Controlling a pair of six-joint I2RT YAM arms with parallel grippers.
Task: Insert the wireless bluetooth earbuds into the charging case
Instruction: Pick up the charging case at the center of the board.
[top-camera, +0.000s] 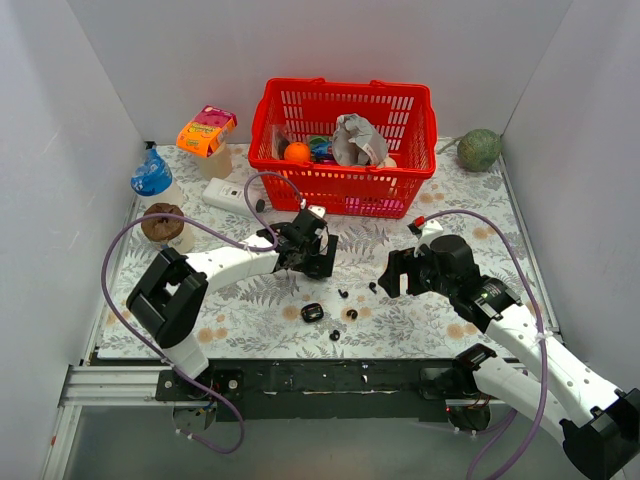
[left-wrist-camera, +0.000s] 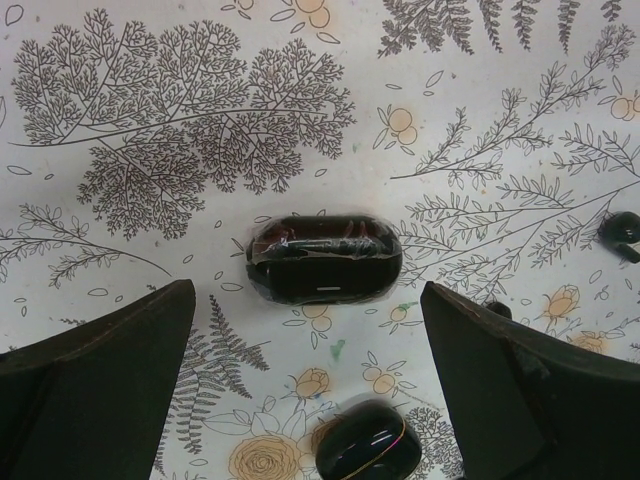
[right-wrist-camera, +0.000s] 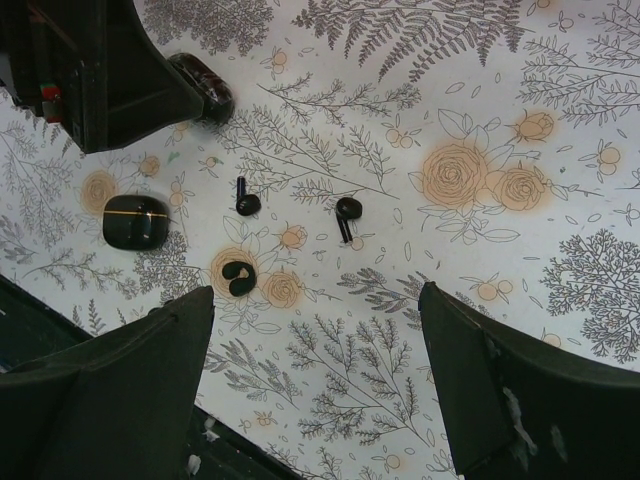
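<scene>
**Slick little earbuds lie loose by the case; both end effectors wide and empty**

Top view: the charging case (top-camera: 311, 312) sits on the desk (top-camera: 240, 315) near its front edge. The earbuds (top-camera: 351, 314) are scattered just to its right, apart from one another. The left end effector (top-camera: 314, 262) hovers behind the case, and the right end effector (top-camera: 392, 275) is to the right of the earbuds.

Left wrist: the fingers are spread wide and hold nothing. They straddle a glossy oval pod (left-wrist-camera: 323, 260), possibly a second case. The gold-seamed charging case lies at the bottom of this view.

Right wrist: the jaws are wide and empty above three earbuds. These look light, hard and slippery. A pinch across the stem, low against the desk, seems safest, or they may squirt out. The case looks equally light and would likely slide unless braced by its long sides.
</scene>
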